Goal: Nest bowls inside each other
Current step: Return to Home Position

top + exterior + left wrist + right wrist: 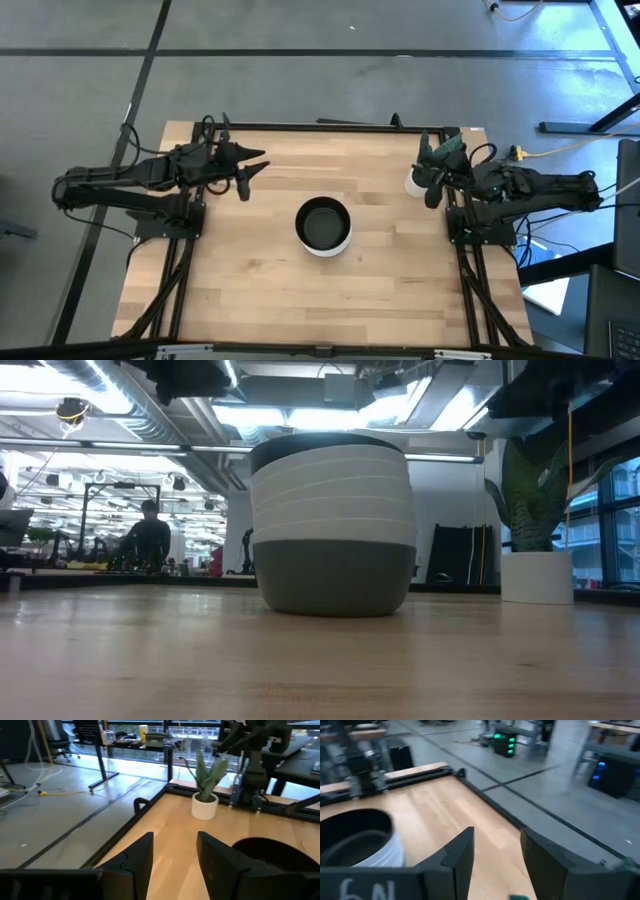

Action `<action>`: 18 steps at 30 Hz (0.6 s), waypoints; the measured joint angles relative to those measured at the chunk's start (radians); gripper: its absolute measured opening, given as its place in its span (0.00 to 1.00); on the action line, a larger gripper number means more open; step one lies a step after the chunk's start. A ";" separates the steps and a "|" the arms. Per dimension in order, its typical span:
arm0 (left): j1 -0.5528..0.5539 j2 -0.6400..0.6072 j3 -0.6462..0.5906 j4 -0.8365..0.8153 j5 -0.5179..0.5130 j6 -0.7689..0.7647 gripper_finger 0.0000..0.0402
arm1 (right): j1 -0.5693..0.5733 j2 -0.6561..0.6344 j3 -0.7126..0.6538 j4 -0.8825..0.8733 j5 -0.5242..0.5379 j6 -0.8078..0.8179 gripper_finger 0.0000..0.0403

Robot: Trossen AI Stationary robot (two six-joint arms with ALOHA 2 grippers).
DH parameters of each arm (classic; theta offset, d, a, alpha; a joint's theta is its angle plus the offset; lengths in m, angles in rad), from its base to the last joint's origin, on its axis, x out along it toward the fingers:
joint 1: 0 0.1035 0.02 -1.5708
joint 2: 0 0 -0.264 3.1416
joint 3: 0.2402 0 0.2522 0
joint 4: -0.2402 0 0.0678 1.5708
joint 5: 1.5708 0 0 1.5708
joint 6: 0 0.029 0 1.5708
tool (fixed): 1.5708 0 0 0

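The bowls (pixel 323 226) are sitting nested in one stack at the middle of the wooden surface (pixel 250 290). In the low view a dark grey bowl (pixel 333 575) is carrying the pile at the bottom. White bowls (pixel 333 495) are showing as banded rims above it, and a black bowl (pixel 325 440) is lying on top (from above only its dark inside is showing, ringed by a black rim).

The left gripper (pixel 252 172) is hovering over the left side of the surface, toward its back edge and well apart from the stack. Its fingers (pixel 139 857) are standing moderately apart and gripping nothing.

The right gripper (pixel 432 172) is hanging over the right side. Seen from above, it is just beside a small white pot (pixel 414 184) holding a spiky green plant (pixel 209 770). Its fingers (pixel 460 855) are likewise spread, with only bare surface showing between them.

A person (pixel 148 540) is showing in the room far behind the surface.
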 joint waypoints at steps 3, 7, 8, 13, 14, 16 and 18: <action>0.000 -0.022 -0.021 0.003 -0.038 0.012 0.36 | 0.000 -0.032 -0.039 0.014 0.027 0.015 0.40; 0.000 -0.047 -0.059 0.012 -0.045 0.028 0.36 | 0.000 -0.083 -0.100 0.050 -0.005 0.011 0.40; 0.000 -0.054 -0.069 0.027 -0.045 0.028 0.36 | 0.000 -0.097 -0.116 0.066 -0.006 0.009 0.40; 0.000 -0.083 -0.128 0.059 -0.125 0.039 0.36 | 0.000 -0.171 -0.194 0.169 -0.006 -0.053 0.40; 0.000 -0.091 -0.141 0.060 -0.161 0.037 0.37 | 0.000 -0.186 -0.208 0.190 -0.006 -0.065 0.40; 0.000 -0.106 -0.166 0.061 -0.224 0.024 0.37 | 0.000 -0.212 -0.222 0.216 -0.005 -0.088 0.40; 0.000 -0.123 -0.190 0.061 -0.271 0.013 0.36 | 0.000 -0.231 -0.230 0.217 0.022 -0.094 0.40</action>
